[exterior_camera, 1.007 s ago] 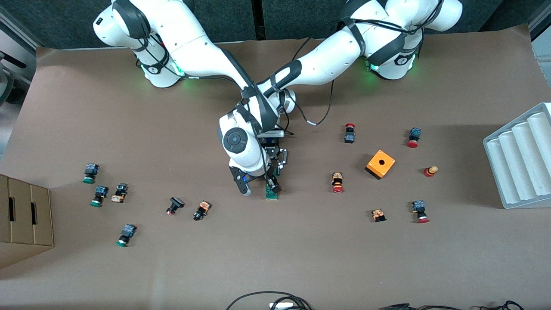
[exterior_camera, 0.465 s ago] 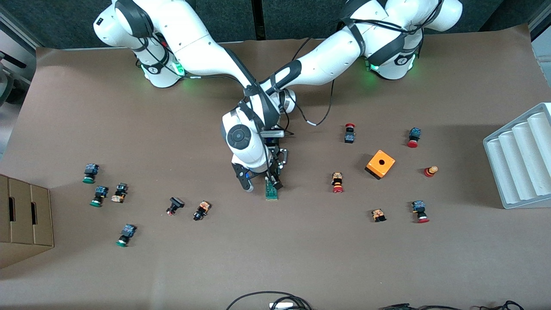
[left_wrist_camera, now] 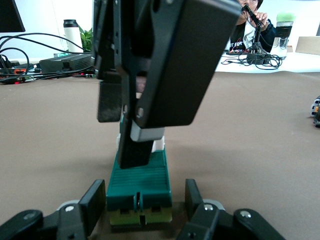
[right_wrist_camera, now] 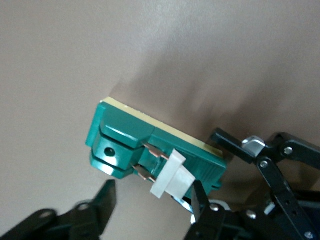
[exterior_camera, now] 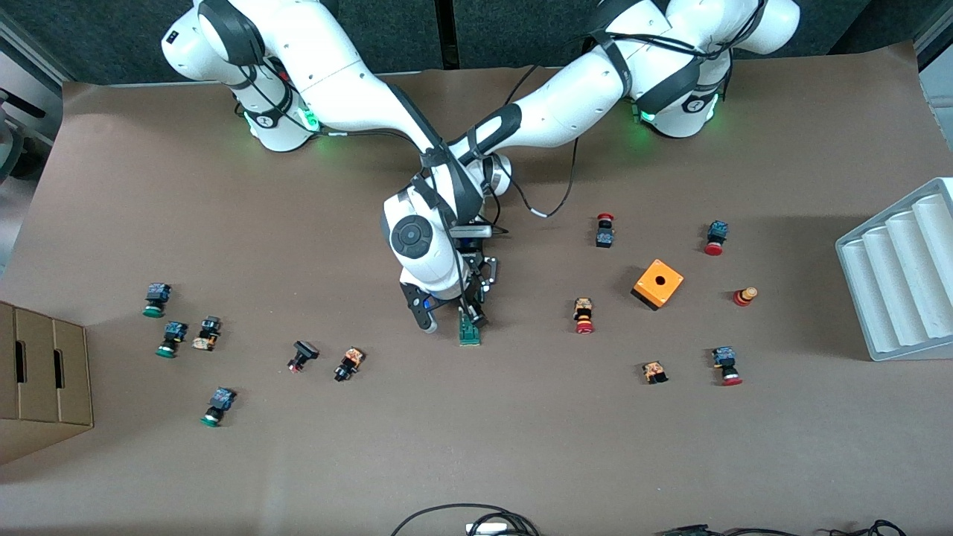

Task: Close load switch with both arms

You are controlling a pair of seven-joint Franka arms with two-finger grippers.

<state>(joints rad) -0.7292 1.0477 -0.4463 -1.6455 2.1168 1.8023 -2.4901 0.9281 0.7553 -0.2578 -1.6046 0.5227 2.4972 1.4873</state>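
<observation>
The table carries two white robot arms [exterior_camera: 350,82], one green load switch [exterior_camera: 470,332], one orange cube [exterior_camera: 658,284], three green-capped push buttons [exterior_camera: 155,298], four red-capped push buttons [exterior_camera: 583,316], five other small button parts [exterior_camera: 348,364], one cardboard box [exterior_camera: 41,383] and one white ridged tray [exterior_camera: 901,272].

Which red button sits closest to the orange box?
The red-capped button lying between the orange box and the green load switch. It is just beside the box, slightly nearer the front camera; the other red ones lie farther out around it.

Both black two-finger grippers [exterior_camera: 470,313] crowd over the narrow dark-green load switch [exterior_camera: 470,332] at mid-table. Bare brown table [exterior_camera: 476,432] lies open at its six o'clock. The nearest obstacles, an orange-bodied push button [exterior_camera: 348,364] at eight o'clock and a red-capped push button [exterior_camera: 583,316] at three, stand well apart.
</observation>
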